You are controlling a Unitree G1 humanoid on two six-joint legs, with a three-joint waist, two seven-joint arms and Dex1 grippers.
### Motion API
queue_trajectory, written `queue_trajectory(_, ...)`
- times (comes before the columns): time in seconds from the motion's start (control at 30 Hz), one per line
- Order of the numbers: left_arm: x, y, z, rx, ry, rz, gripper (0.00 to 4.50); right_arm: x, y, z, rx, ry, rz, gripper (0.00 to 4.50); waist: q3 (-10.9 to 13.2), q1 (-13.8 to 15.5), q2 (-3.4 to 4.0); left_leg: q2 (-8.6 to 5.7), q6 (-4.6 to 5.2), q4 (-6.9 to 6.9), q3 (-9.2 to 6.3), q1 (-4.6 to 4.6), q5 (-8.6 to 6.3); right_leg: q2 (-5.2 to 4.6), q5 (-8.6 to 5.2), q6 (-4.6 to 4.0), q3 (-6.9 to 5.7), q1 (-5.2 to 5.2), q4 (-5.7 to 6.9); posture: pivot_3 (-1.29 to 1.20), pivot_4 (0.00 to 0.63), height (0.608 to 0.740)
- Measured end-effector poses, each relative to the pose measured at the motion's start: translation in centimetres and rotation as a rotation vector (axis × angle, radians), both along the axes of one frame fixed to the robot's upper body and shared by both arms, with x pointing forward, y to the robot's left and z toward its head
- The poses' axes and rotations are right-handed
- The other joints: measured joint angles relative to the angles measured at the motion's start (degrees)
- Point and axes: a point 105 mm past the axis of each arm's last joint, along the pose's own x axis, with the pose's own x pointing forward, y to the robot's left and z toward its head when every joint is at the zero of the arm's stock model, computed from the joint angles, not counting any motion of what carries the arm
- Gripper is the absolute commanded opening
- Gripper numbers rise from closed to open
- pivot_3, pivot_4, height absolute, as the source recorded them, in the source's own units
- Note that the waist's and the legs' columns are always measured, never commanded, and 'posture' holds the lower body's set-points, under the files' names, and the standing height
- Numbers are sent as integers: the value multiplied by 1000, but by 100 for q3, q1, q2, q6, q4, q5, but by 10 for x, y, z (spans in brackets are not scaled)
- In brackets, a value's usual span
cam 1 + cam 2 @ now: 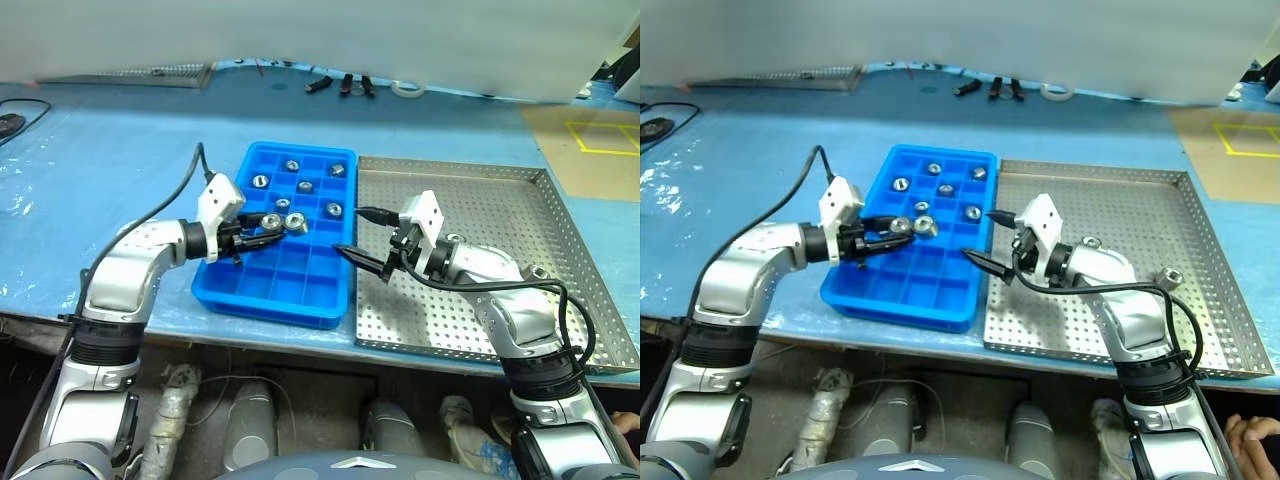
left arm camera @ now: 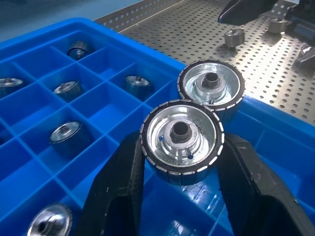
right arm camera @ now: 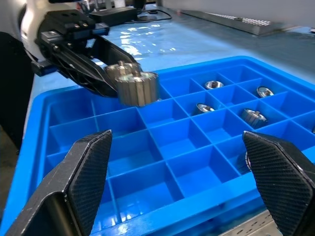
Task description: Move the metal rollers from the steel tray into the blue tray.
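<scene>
My left gripper (image 1: 262, 228) is shut on one metal roller (image 2: 182, 142), a shiny ring with a dark centre hole. It hangs just above the blue tray (image 1: 270, 300), near the tray's middle. A second roller (image 2: 211, 87) sits right against the held one on its far side. Several more rollers, such as one (image 1: 305, 186), lie in the blue tray's far compartments. My right gripper (image 1: 352, 232) stands wide open over the blue tray's right rim with nothing between its fingers. The steel tray (image 1: 450, 165) lies to the right, with two rollers (image 1: 1092, 242) (image 1: 1167, 275) on its perforated floor.
Both trays rest on a blue-covered table whose front edge runs just below them. Black tools (image 1: 340, 85) and a roll of tape (image 1: 407, 89) lie at the far back. A black cable (image 1: 20, 110) lies at the far left. A person's hand (image 1: 1252, 438) shows at the lower right.
</scene>
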Motion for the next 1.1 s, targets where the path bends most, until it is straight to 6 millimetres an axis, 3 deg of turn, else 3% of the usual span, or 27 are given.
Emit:
queue_trajectory(0.27, 7, -44, -5, 17, -14, -181, 1756, -6, -3, 1, -14, 8, -10, 4500, 0, -55, 0, 9, -13, -4, -9, -4, 9, 23, 0, 0, 6, -12, 3, -69, 150, 740)
queue_trajectory(0.53, 2, -68, -5, 29, -28, -307, 1756, -12, -13, -5, -9, 19, -88, 4500, 0, -84, 0, 11, -11, -2, -5, 2, 8, 25, 1, -1, 21, -12, 5, -147, 150, 740)
queue_trajectory(0.63, 3, -68, -7, 33, -18, -318, 1756, -12, -15, -7, -8, 23, -108, 3926, 0, -141, 0, 12, -13, 0, -4, 5, 9, 25, 1, -1, 22, -11, 13, -163, 150, 740)
queue_trajectory(0.87, 7, -71, -2, 36, -32, -323, 1756, -17, -13, -5, -2, 10, -106, 1620, 0, -208, 0, 13, -12, 1, -4, 5, 9, 26, 1, -1, 22, -11, 14, -176, 150, 740)
queue_trajectory(1.1, 7, -72, -3, 36, -28, -326, 1756, -17, -14, -6, 2, 19, -112, 1601, 0, -210, 0, 13, -11, 3, -4, 5, 9, 26, 1, -1, 22, -11, 17, -179, 150, 740)
